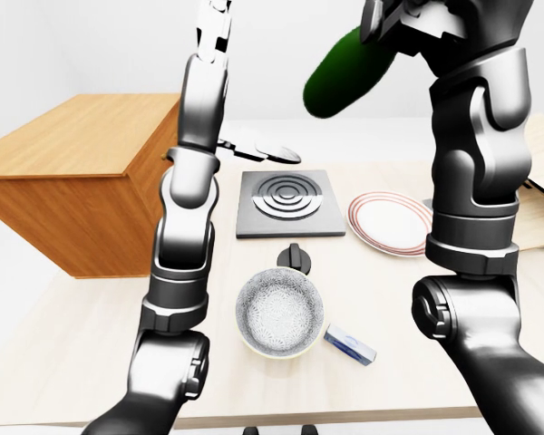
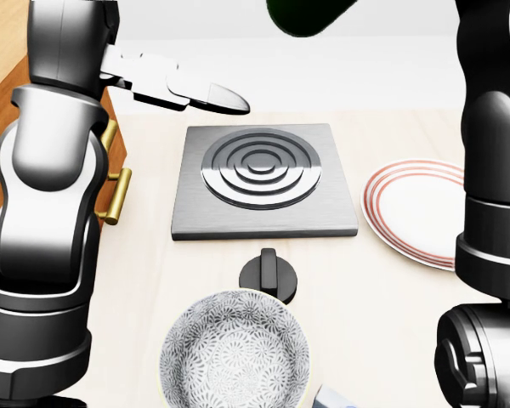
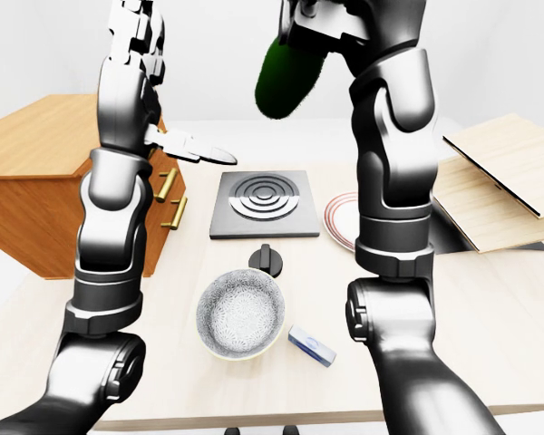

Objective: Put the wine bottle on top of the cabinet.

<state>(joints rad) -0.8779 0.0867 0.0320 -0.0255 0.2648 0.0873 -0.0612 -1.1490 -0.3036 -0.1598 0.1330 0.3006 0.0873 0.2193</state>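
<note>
The dark green wine bottle [image 1: 344, 77] is held high at the top of the eye views, tilted, its base pointing down-left above the hob; only its base shows in the head view [image 2: 310, 15]. My right hand [image 1: 406, 27] is shut round its upper part, partly cut off by the top edge. The wooden cabinet [image 1: 72, 149] stands at the left, with a flat top and brass handles [image 3: 168, 195]. The bottle is to the right of the cabinet and well above its top. My left hand [image 3: 168, 91] is raised beside the cabinet, open and empty, with one finger [image 2: 195, 92] pointing right.
On the light table [image 1: 63, 353] are a grey hob [image 1: 284, 201], a red-rimmed plate [image 1: 390, 222], a black knob [image 1: 295, 258], a patterned bowl [image 1: 279, 313] and a small blue-white box [image 1: 351, 344]. Wooden boards [image 3: 503, 177] lie at the right.
</note>
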